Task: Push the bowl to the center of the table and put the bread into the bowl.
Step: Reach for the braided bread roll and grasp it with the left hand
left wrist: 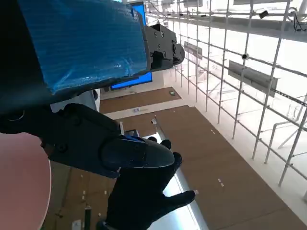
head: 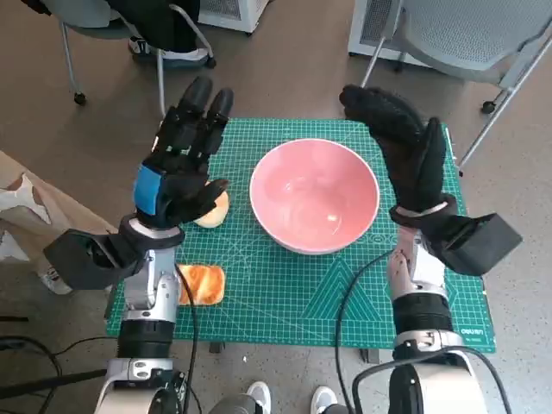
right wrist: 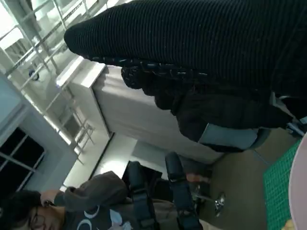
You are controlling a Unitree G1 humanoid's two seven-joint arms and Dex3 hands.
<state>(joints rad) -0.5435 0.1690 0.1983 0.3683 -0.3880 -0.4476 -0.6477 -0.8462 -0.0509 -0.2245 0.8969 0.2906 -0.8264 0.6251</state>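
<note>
Head view: my left hand [head: 177, 177] is raised above the green cutting mat [head: 302, 293], fingers spread and holding nothing, its blue-taped back toward the camera. My right hand [head: 405, 151] in the knitted glove is also lifted, fingers extended and empty, over the mat's far right part.

The pink bowl [head: 315, 194] sits upright on the mat between my two hands, mouth up, roughly mid-mat. It is round, so it has no long axis to speak of.

A slice of toasted bread [head: 203, 283] lies flat near the mat's left near edge, just beside my left forearm; its longer side runs roughly left to right. A pale round bun [head: 214, 210] lies just under my left hand, between that hand and the bowl, partly hidden by my fingers. The hand does not touch it.

Around the table stand chairs [head: 466, 39] at the far side, and a person's shoes [head: 259, 395] show at the near edge. In the right wrist view a person [right wrist: 72, 211] sits beyond my glove.
</note>
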